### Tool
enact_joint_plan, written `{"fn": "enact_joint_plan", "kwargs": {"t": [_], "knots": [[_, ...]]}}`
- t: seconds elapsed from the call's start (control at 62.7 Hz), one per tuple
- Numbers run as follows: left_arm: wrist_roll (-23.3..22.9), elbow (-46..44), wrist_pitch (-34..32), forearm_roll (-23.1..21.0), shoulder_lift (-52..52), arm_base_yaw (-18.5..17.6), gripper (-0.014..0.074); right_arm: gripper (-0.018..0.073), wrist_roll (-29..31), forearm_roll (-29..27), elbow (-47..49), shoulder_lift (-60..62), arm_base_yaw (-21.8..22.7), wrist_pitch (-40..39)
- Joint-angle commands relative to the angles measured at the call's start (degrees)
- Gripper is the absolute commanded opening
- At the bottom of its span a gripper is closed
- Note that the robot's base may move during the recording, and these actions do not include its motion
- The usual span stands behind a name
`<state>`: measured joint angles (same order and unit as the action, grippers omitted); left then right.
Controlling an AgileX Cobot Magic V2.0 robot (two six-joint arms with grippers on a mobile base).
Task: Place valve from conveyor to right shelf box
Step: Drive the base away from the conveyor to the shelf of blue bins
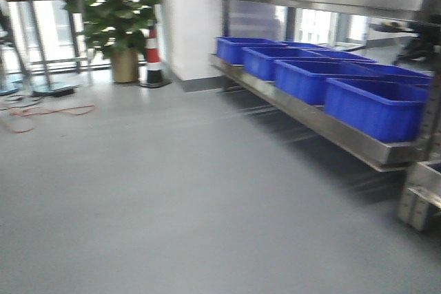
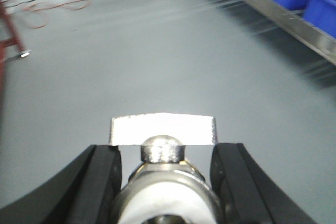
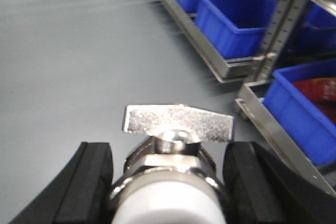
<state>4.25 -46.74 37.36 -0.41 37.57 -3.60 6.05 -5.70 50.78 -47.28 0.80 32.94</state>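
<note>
A shiny metal valve (image 2: pixel 163 129) with a flat T-handle sits between the black fingers of my left gripper (image 2: pixel 167 151), which is shut on its body. My right gripper (image 3: pixel 169 149) is shut on a second valve (image 3: pixel 178 121) of the same kind. Both hang above grey floor. On the right runs a steel shelf (image 1: pixel 310 116) carrying a row of blue boxes (image 1: pixel 375 105). These boxes (image 3: pixel 236 19) also show in the right wrist view, and a lower blue box (image 3: pixel 310 108) there has something red inside. The conveyor is out of view.
A potted plant (image 1: pixel 120 12) and a striped traffic cone (image 1: pixel 153 60) stand at the back by a white pillar. A red cable (image 1: pixel 48 111) lies on the floor at the left. A steel shelf post (image 1: pixel 420 197) stands at the near right.
</note>
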Motion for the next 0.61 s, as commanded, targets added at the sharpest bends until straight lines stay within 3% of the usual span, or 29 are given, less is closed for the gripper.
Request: {"fn": "enact_joint_plan", "kwargs": {"t": [0.0, 0.59], "knots": [[-0.16, -0.33, -2.89, -0.32, -0.28, -0.25, -0.0111, -0.0163, 0.02, 0.41, 0.30, 0.59, 0.06, -4.93], [-0.16, -0.33, -2.89, -0.32, -0.28, -0.25, -0.0111, -0.0163, 0.02, 0.41, 0.30, 0.59, 0.06, -4.93]]}}
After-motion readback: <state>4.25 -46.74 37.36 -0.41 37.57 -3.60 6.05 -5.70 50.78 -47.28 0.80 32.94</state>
